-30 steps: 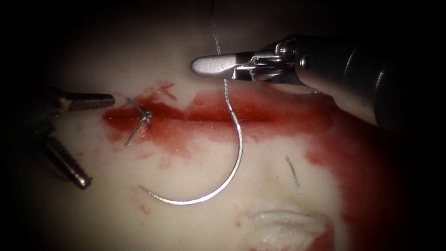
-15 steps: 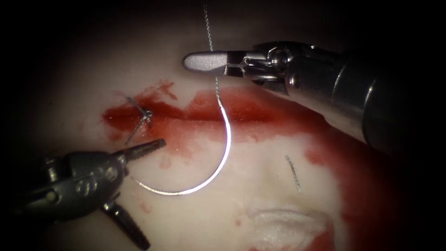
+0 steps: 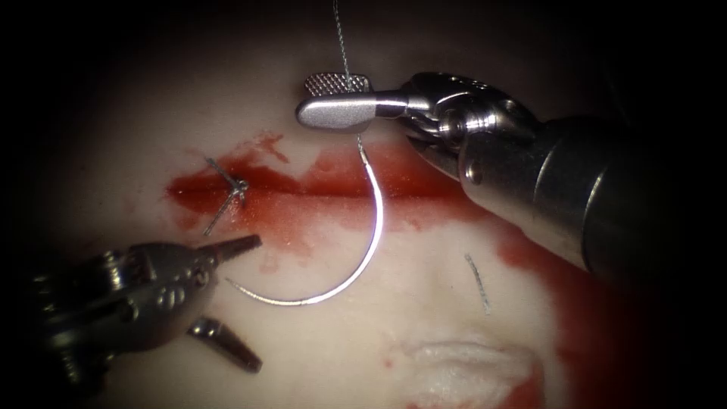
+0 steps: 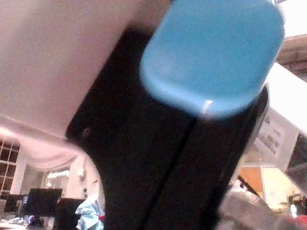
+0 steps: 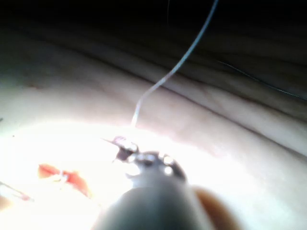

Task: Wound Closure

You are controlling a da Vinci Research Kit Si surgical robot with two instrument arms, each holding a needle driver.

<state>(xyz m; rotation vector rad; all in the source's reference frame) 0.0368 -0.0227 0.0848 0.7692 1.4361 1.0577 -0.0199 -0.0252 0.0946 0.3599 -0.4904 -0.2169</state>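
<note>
The curved needle point(image 3: 376, 220) lies flat on the tissue point(image 3: 424, 303), not in it. Its thread end sits at the red cut point(image 3: 318, 189) and its tip point(image 3: 229, 282) points left, in front of the cut. The thread point(image 3: 341, 42) runs up from the needle between the parted jaws of my right tool point(image 3: 307, 97), which is open and grips nothing. My left tool point(image 3: 257, 303) is open at the lower left, one jaw on each side of the needle's tip without touching it. In the right wrist view the thread point(image 5: 177, 67) rises from my right tool's jaws.
A tied stitch point(image 3: 236, 186) with short cut ends sits at the left end of the cut. A loose cut piece of thread point(image 3: 477, 284) lies to the right. Red fluid point(image 3: 575, 288) spreads over the right of the tissue. A pale raised flap point(image 3: 469, 363) is in front.
My right tool's jaws went from shut on the thread to open. My left tool came in from the far left to the needle's tip. The needle shifted slightly left.
</note>
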